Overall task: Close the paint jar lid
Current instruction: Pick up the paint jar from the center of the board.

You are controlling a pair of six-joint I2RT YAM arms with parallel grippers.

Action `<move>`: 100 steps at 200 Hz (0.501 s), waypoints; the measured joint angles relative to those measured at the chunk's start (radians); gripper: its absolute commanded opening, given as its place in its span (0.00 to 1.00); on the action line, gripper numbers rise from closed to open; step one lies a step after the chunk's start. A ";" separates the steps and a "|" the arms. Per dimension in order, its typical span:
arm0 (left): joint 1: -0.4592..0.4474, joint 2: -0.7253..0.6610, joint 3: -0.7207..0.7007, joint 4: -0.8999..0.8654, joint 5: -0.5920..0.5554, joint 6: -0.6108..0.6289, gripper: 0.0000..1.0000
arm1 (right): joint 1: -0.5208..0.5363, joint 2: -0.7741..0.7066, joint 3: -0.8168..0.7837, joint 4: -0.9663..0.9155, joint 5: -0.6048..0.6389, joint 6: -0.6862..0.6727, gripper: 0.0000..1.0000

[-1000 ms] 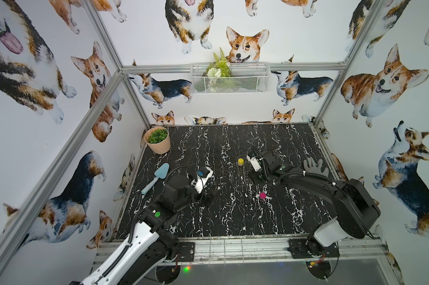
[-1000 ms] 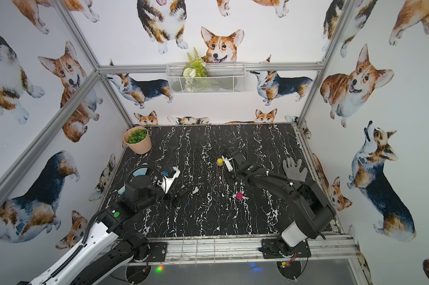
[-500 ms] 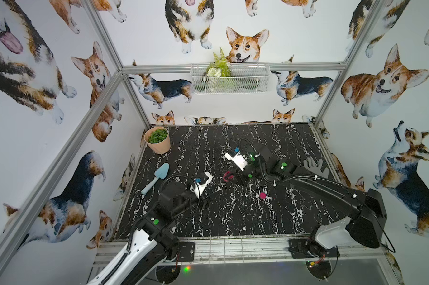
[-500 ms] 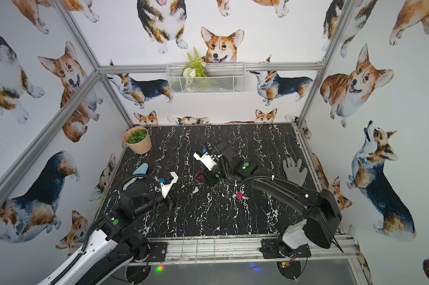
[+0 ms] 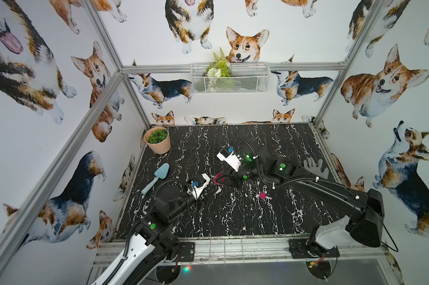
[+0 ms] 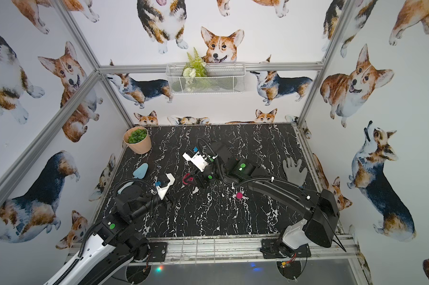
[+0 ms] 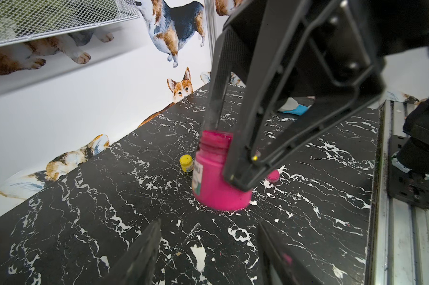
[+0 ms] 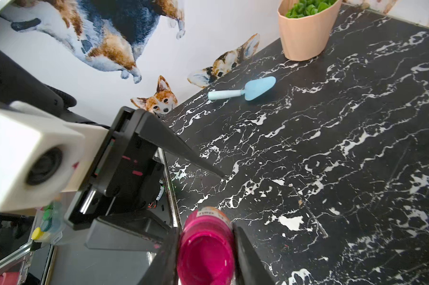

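A pink paint jar (image 7: pixel 216 177), its mouth open with no lid on, is held tilted in the air above the black marble table (image 5: pixel 233 217). My right gripper (image 8: pixel 206 237) is shut on the jar, one finger on each side. In both top views the jar (image 5: pixel 218 179) (image 6: pixel 187 179) is left of centre. The pink lid (image 5: pixel 262 195) (image 6: pixel 239 195) lies flat on the table, to the right of the jar. My left gripper (image 7: pixel 208 246) is open and holds nothing, a short way in front of the jar; in a top view the left gripper (image 5: pixel 209 196) points at it.
A small yellow jar (image 7: pixel 186 162) stands just behind the pink one. A potted plant (image 5: pixel 158 140) sits at the back left, a blue trowel (image 5: pixel 156 176) lies along the left edge, and a grey glove (image 5: pixel 316 167) lies at the right edge.
My right arm has swung left and forward with the pink jar, away from the yellow jar. My left gripper's jaws have narrowed, and that arm has drawn back a little.
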 measured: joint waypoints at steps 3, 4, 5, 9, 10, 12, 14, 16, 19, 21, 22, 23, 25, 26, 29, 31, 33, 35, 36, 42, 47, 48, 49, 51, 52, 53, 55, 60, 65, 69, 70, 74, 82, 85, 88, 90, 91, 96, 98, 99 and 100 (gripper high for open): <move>0.000 -0.003 0.000 0.000 -0.002 0.000 0.61 | 0.005 0.002 0.003 0.000 0.000 0.002 0.35; 0.000 -0.003 0.000 0.000 -0.002 0.000 0.61 | 0.005 0.002 0.003 0.000 0.000 0.002 0.35; 0.000 -0.004 0.000 0.000 -0.003 0.001 0.61 | 0.005 0.002 0.003 0.000 0.000 0.002 0.35; 0.000 -0.006 0.000 0.000 -0.003 0.002 0.61 | 0.009 0.005 0.007 0.001 0.000 0.003 0.35; 0.000 -0.007 0.000 0.000 -0.003 0.002 0.61 | 0.010 0.006 0.008 0.002 -0.001 0.003 0.35; 0.000 -0.008 0.000 0.001 -0.003 0.003 0.61 | 0.011 0.008 0.010 0.002 -0.002 0.003 0.35; 0.000 -0.009 0.000 0.002 -0.003 0.003 0.61 | 0.011 0.008 0.010 0.002 -0.002 0.003 0.35; 0.000 -0.009 0.000 0.002 -0.003 0.003 0.61 | 0.014 0.010 0.013 0.002 -0.002 0.003 0.35; 0.000 -0.011 0.000 0.002 -0.003 0.004 0.61 | 0.015 0.011 0.014 0.003 -0.003 0.003 0.35; 0.000 -0.011 0.000 0.003 -0.003 0.004 0.60 | 0.015 0.014 0.017 0.003 -0.005 0.003 0.35; 0.000 -0.012 0.000 0.003 -0.004 0.005 0.60 | 0.015 0.014 0.017 0.003 -0.005 0.003 0.35; 0.000 -0.012 0.000 0.003 -0.004 0.005 0.60 | 0.015 0.014 0.018 0.003 -0.005 0.003 0.35; 0.000 -0.013 0.000 0.003 -0.006 0.006 0.60 | 0.015 0.016 0.021 0.003 -0.005 0.003 0.35; 0.000 -0.013 0.000 0.003 -0.006 0.006 0.60 | 0.015 0.016 0.021 0.003 -0.005 0.003 0.35; 0.000 -0.014 0.000 0.003 -0.011 0.006 0.60 | 0.015 0.020 0.025 0.003 -0.004 0.004 0.34; 0.000 -0.015 0.000 0.003 -0.012 0.006 0.60 | 0.017 0.022 0.027 0.004 -0.003 0.005 0.34; 0.000 -0.016 0.000 0.003 -0.014 0.006 0.60 | 0.018 0.023 0.029 0.006 -0.003 0.005 0.34; 0.000 -0.016 0.000 0.003 -0.014 0.006 0.60 | 0.018 0.024 0.030 0.006 -0.003 0.006 0.34; 0.000 -0.017 0.000 0.003 -0.015 0.006 0.60 | 0.019 0.025 0.031 0.006 -0.002 0.006 0.34; 0.000 -0.018 0.000 0.004 -0.018 0.006 0.60 | 0.019 0.027 0.033 0.006 0.000 0.006 0.34; 0.000 -0.018 0.000 0.004 -0.017 0.006 0.59 | 0.021 0.031 0.036 0.006 0.002 0.006 0.34; 0.000 -0.018 0.000 0.004 -0.017 0.006 0.59 | 0.023 0.032 0.037 0.006 0.002 0.006 0.34; 0.000 -0.018 0.000 0.004 -0.017 0.007 0.59 | 0.023 0.032 0.037 0.006 0.002 0.006 0.34; 0.000 -0.018 0.000 0.004 -0.017 0.007 0.59 | 0.023 0.033 0.038 0.006 0.001 0.006 0.34; 0.000 -0.018 0.000 0.004 -0.017 0.007 0.59 | 0.024 0.034 0.039 0.007 0.002 0.006 0.34; 0.000 -0.018 0.000 0.004 -0.018 0.007 0.59 | 0.026 0.035 0.040 0.007 0.002 0.006 0.34; 0.000 -0.018 0.000 0.004 -0.018 0.007 0.59 | 0.028 0.036 0.040 0.007 0.002 0.006 0.34; 0.000 -0.018 0.000 0.004 -0.018 0.007 0.59 | 0.029 0.039 0.045 0.006 0.003 0.006 0.34; 0.000 -0.018 0.000 0.004 -0.018 0.007 0.59 | 0.030 0.040 0.046 0.006 0.004 0.006 0.34; 0.000 -0.019 0.000 0.004 -0.018 0.007 0.59 | 0.035 0.043 0.051 0.006 0.005 0.006 0.34; 0.000 -0.019 0.000 0.004 -0.018 0.007 0.59 | 0.035 0.043 0.051 0.006 0.005 0.006 0.34; 0.000 -0.020 0.000 0.004 -0.019 0.007 0.59 | 0.035 0.046 0.054 0.006 0.004 0.006 0.34; 0.000 -0.021 0.000 0.004 -0.023 0.007 0.59 | 0.037 0.049 0.060 0.006 0.006 0.006 0.34; 0.000 -0.023 0.000 0.004 -0.026 0.007 0.59 | 0.037 0.051 0.064 0.006 0.007 0.006 0.34; 0.000 -0.024 0.000 0.004 -0.027 0.007 0.59 | 0.037 0.053 0.066 0.006 0.008 0.006 0.34; 0.000 -0.026 0.000 0.004 -0.028 0.007 0.59 | 0.039 0.054 0.068 0.006 0.009 0.006 0.34; 0.000 -0.026 0.000 0.004 -0.029 0.007 0.59 | 0.040 0.055 0.069 0.006 0.009 0.006 0.34; 0.000 -0.029 0.000 0.005 -0.029 0.007 0.59 | 0.041 0.058 0.072 0.006 0.010 0.006 0.34; 0.000 -0.030 0.000 0.005 -0.029 0.007 0.59 | 0.041 0.059 0.073 0.006 0.011 0.006 0.34; 0.000 -0.031 0.000 0.005 -0.029 0.007 0.59 | 0.041 0.059 0.073 0.006 0.011 0.006 0.34; 0.000 -0.031 0.000 0.005 -0.029 0.007 0.59 | 0.041 0.060 0.074 0.006 0.012 0.006 0.34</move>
